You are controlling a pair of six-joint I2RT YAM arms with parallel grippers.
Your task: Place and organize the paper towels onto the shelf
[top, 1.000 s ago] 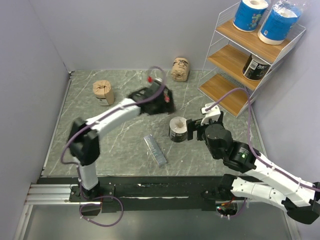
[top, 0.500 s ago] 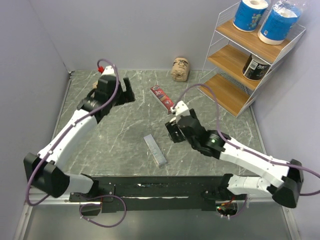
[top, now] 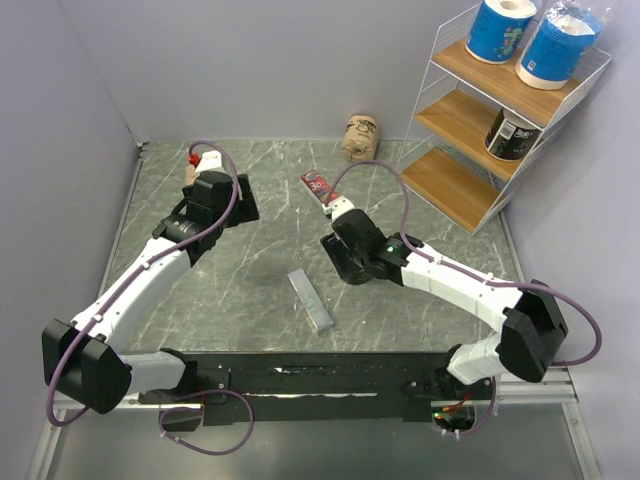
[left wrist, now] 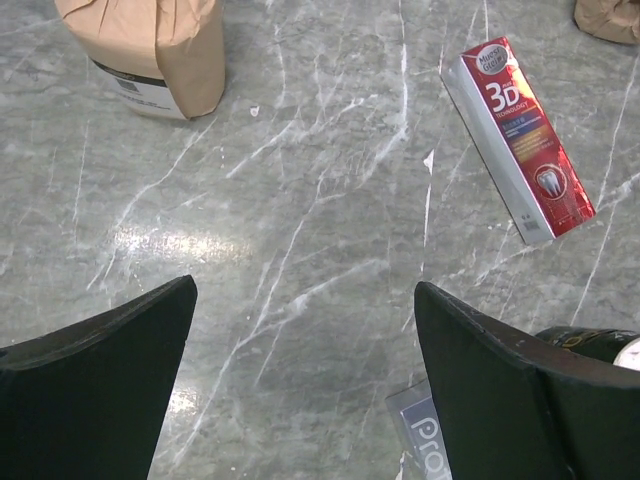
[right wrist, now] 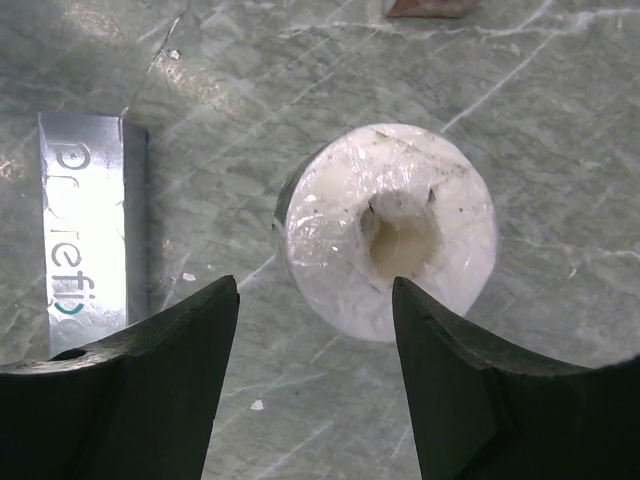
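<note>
A black-wrapped paper towel roll (right wrist: 385, 230) stands upright on the floor, its white top facing my right wrist camera. My right gripper (right wrist: 315, 330) (top: 345, 255) is open just above and short of it, touching nothing. My left gripper (left wrist: 305, 340) (top: 228, 195) is open and empty over bare floor, near a tan roll (left wrist: 150, 50). A second tan roll (top: 361, 137) lies at the back. The shelf (top: 470, 120) holds two blue rolls (top: 502, 28) on its top tier and one black roll (top: 511, 133) on its middle tier.
A flat red packet (top: 318, 190) (left wrist: 520, 140) lies on the floor between the arms. A grey bar (top: 311, 299) (right wrist: 88, 240) lies left of the black roll. Grey walls close the left, back and right sides. The shelf's bottom tier (top: 445, 185) carries nothing.
My left arm swung from the middle to the back left, towards the tan roll. My right gripper moved from beside the black roll to above it, hiding it in the top view.
</note>
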